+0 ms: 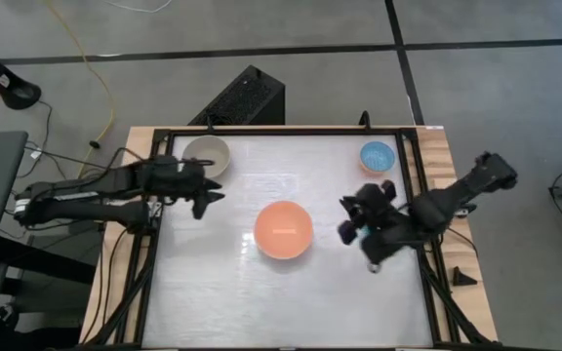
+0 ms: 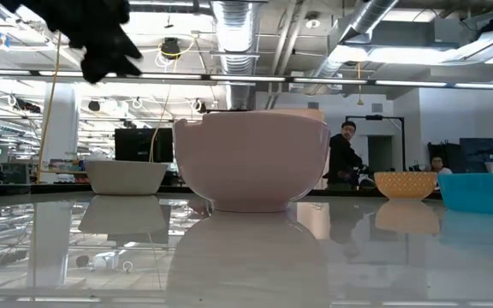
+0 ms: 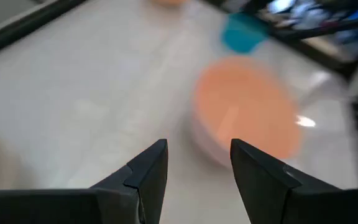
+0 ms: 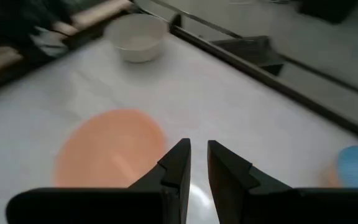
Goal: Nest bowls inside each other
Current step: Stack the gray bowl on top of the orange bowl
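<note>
The salmon-pink bowl (image 1: pixel 282 231) (image 2: pixel 255 161) stands upright on its base at the table's middle. The beige-grey bowl (image 1: pixel 207 156) (image 4: pixel 138 38) stands at the far left, and the light blue bowl (image 1: pixel 378 156) (image 4: pixel 356 165) at the far right. My left gripper (image 1: pixel 208 200) (image 3: pixel 197 168) hangs open in the air left of the pink bowl (image 3: pixel 244 112) and points toward it. On that bowl's right, my right gripper (image 1: pixel 354 219) (image 4: pixel 199 163) is raised above the table. A narrow gap shows between its fingers, with nothing in it.
A black frame rail (image 1: pixel 413 175) runs round the table. A black box (image 1: pixel 247 97) sits past the far edge. In the low view an orange-toned bowl (image 2: pixel 405 184) shows beside the blue one (image 2: pixel 482 190), and people stand in the room behind. The table's near half (image 1: pixel 281 302) is bare.
</note>
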